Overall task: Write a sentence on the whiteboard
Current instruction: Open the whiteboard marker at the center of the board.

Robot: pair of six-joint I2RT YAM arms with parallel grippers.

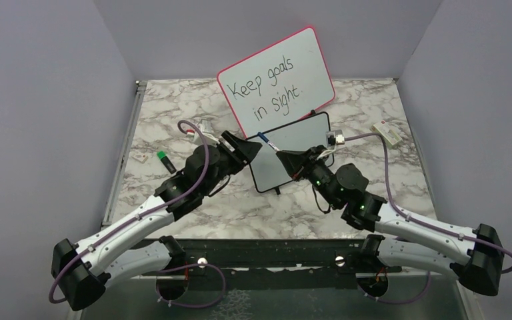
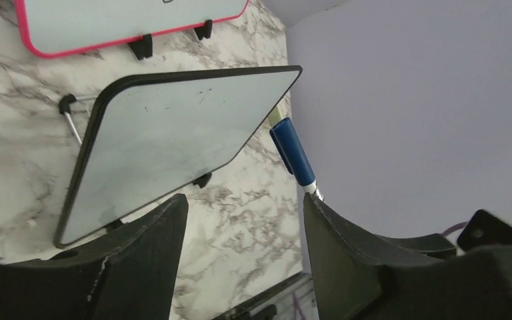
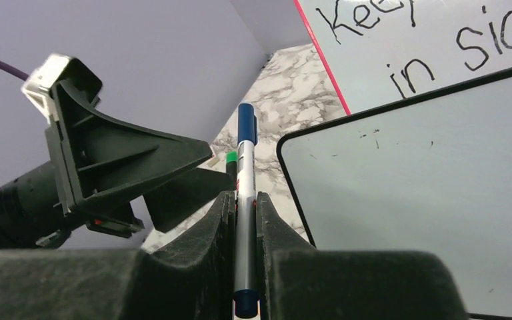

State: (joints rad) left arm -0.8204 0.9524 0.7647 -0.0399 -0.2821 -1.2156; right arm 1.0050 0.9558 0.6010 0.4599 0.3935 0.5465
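Observation:
The whiteboard [image 1: 292,152] [image 2: 167,137] [image 3: 427,200], small and black-framed, stands tilted on the marble table, and no sentence shows on its surface, only faint specks. My right gripper [image 1: 281,156] [image 3: 245,197] is shut on a white marker [image 3: 245,220] whose blue cap [image 3: 246,123] [image 2: 292,152] [image 1: 264,137] points up and away, left of the board's edge. My left gripper [image 1: 253,151] [image 2: 243,200] is open with nothing between its fingers. It faces the right gripper, its right fingertip just below the capped end.
A larger pink-framed board [image 1: 277,80] [image 2: 107,30] with black writing leans behind the whiteboard. A green-capped marker [image 1: 165,160] lies on the table at the left. A small white box [image 1: 387,133] lies at the right. Grey walls close in three sides.

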